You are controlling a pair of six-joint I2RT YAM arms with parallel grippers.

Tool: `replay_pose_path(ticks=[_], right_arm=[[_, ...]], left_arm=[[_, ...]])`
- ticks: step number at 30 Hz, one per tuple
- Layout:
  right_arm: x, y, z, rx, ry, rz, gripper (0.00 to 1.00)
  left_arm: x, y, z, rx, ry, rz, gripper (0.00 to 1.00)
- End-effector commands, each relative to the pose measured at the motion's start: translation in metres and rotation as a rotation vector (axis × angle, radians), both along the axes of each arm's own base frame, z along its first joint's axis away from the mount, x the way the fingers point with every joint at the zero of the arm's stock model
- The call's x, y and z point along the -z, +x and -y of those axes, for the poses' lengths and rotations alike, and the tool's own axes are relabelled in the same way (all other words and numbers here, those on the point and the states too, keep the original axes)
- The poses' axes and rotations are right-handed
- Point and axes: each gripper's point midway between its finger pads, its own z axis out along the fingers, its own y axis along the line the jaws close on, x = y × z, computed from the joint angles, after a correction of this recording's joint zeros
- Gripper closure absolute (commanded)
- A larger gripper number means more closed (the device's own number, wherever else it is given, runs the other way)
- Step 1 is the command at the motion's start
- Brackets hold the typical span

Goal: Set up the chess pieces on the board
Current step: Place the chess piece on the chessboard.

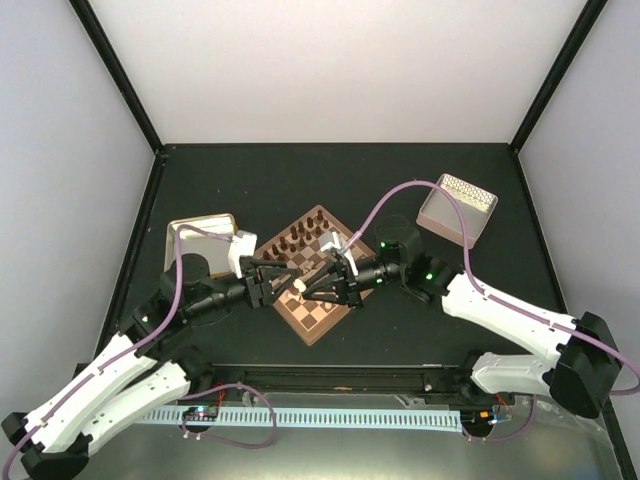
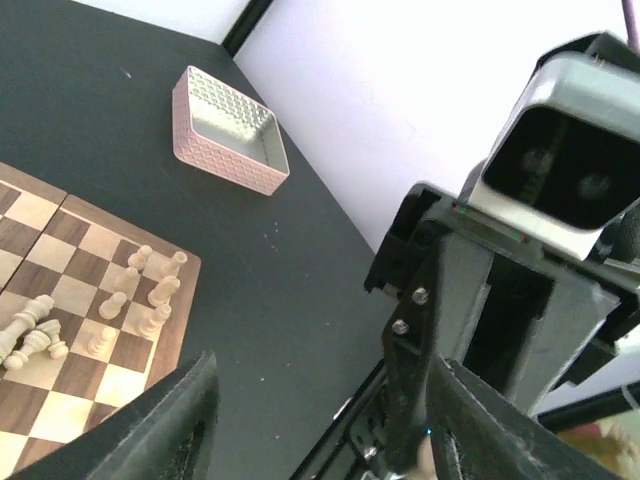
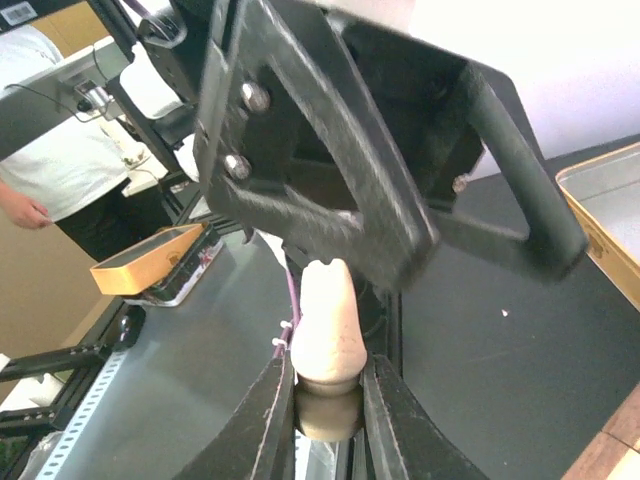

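My right gripper [image 1: 309, 289] [image 3: 328, 385] is shut on the base of a pale chess piece [image 1: 298, 286] [image 3: 327, 315], held above the board's [image 1: 318, 322] near-left side. My left gripper [image 1: 282, 284] [image 2: 325, 368] faces it from the left, jaws apart. One right finger [image 2: 410, 380] reaches between them, close to the left gripper's right-hand finger. In the right wrist view the left gripper's fingers [image 3: 330, 170] hang just past the piece's tip. Dark pieces [image 1: 302, 238] stand on the board's far side. Several pale pieces [image 2: 145, 290] stand on a board [image 2: 60, 240] corner, and others lie toppled [image 2: 30, 335].
A pinkish bin [image 1: 457, 210] [image 2: 228, 130] sits on the black table at the back right. A shallow yellowish tray [image 1: 190, 232] [image 3: 600, 195] lies left of the board, behind the left arm. A metal rail [image 1: 340, 412] runs along the near edge.
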Motion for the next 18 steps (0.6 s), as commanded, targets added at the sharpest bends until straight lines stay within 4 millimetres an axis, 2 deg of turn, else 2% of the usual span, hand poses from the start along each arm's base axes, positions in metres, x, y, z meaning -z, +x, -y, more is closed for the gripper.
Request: replay_pose_path(ticks=[1, 3, 5, 11, 15, 18], right_arm=[[0.014, 0.012, -0.005, 0.034, -0.039, 0.031, 0.9], [0.017, 0.011, -0.006, 0.015, -0.044, 0.027, 0.89], [0.018, 0.011, -0.007, 0.008, -0.055, 0.027, 0.89], [0.013, 0.011, -0.005, 0.014, -0.049, 0.062, 0.89], [0.014, 0.006, -0.002, -0.006, -0.043, 0.082, 0.89], [0.014, 0.004, -0.001, -0.013, -0.038, 0.085, 0.89]], left_arm=[[-0.032, 0.002, -0.012, -0.053, -0.033, 0.107, 0.35], [-0.035, -0.001, -0.009, -0.025, -0.036, 0.133, 0.3], [-0.038, -0.008, -0.003, 0.035, -0.038, 0.152, 0.29], [-0.026, -0.025, 0.01, 0.193, 0.052, 0.159, 0.46], [-0.025, -0.023, -0.001, 0.155, 0.141, 0.171, 0.44], [-0.026, -0.03, 0.003, 0.208, 0.128, 0.167, 0.46]])
